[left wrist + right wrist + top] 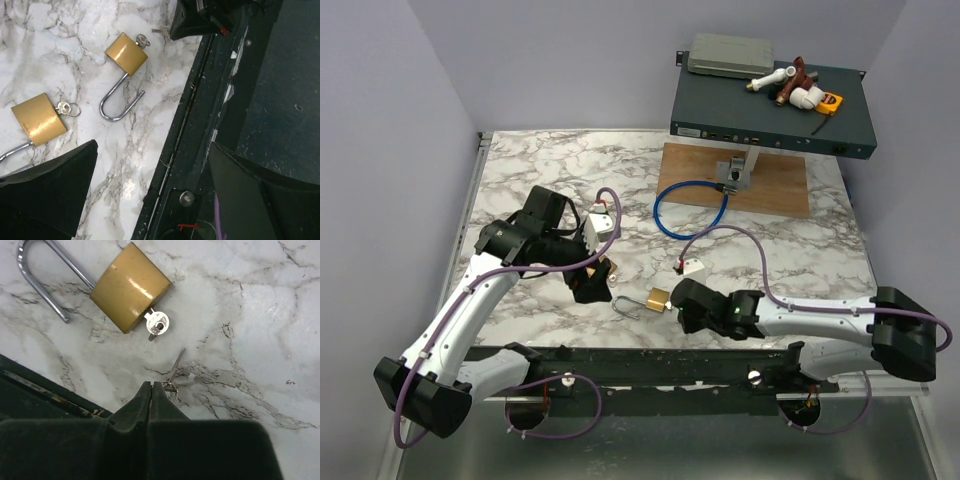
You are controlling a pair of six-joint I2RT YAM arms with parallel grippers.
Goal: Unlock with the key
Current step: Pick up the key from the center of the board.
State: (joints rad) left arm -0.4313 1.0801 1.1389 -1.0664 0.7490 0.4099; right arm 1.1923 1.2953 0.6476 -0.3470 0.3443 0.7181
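R arm [820, 322] lies low along the bottom of the top view, stretched leftward. R gripper [151, 385] has fingers pressed together, tips near the marble table [260, 300]. Slim key [176, 365] sticks out just past those tips, tilted up off the table, ring end touching them, blade angled up-right; can't tell if it's nipped. Up-left of it is a brass padlock [131, 287], shackle [35, 285] open, 2nd key [157, 322] in its base. L arm [460, 310] rises from lower left, wrist tipped down. L gripper [152, 145] is spread wide, w/ another padlock [39, 119] at left of its view.
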